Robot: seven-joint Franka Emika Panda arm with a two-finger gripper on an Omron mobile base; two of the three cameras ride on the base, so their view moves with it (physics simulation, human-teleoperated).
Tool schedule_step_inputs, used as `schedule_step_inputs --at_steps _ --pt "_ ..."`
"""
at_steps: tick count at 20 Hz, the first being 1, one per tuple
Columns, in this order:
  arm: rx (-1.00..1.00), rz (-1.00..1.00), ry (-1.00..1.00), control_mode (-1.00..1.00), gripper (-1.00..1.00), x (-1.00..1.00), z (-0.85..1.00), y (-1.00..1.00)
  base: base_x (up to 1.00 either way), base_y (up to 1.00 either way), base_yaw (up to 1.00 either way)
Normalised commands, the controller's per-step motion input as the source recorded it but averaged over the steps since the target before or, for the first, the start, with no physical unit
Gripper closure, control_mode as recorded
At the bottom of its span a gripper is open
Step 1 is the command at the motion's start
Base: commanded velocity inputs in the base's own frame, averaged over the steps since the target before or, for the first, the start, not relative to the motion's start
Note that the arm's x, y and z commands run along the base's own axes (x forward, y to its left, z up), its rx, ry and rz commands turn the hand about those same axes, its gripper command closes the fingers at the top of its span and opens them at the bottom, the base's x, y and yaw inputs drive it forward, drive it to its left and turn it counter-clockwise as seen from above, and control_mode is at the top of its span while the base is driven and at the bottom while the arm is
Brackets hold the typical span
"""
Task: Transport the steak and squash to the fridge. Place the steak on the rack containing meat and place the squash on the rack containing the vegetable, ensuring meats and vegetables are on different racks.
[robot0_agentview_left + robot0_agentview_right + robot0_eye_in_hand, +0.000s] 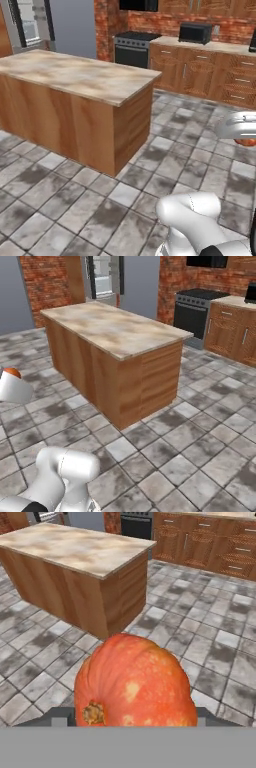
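- One orange squash (135, 682) sits clamped between the gripper (132, 718) jaws, held partly apart by it.
- Kitchen island (75, 75) ahead; fridge (72, 25) beyond it.

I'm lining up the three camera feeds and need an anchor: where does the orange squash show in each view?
Left base view: the squash is a sliver of orange at the right edge, under the white hand.
Right base view: an orange bit at the left edge, above the white hand.
Hand view: it is large in the lower centre, stem end facing the camera.
Shared landmark: the kitchen island with its wooden sides, ahead of the squash.
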Motion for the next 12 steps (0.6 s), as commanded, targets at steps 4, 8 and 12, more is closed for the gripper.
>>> schedule_step_inputs --at_steps 4,8,12 --pt "0.0 0.0 0.0 1.0 1.0 0.0 0.0 0.0 1.0 -1.0 0.17" --pt "0.0 0.0 0.0 1.0 1.0 0.0 0.0 0.0 1.0 -1.0 0.24" --pt "0.0 0.0 0.0 1.0 1.0 0.0 0.0 0.0 1.0 -1.0 0.21"
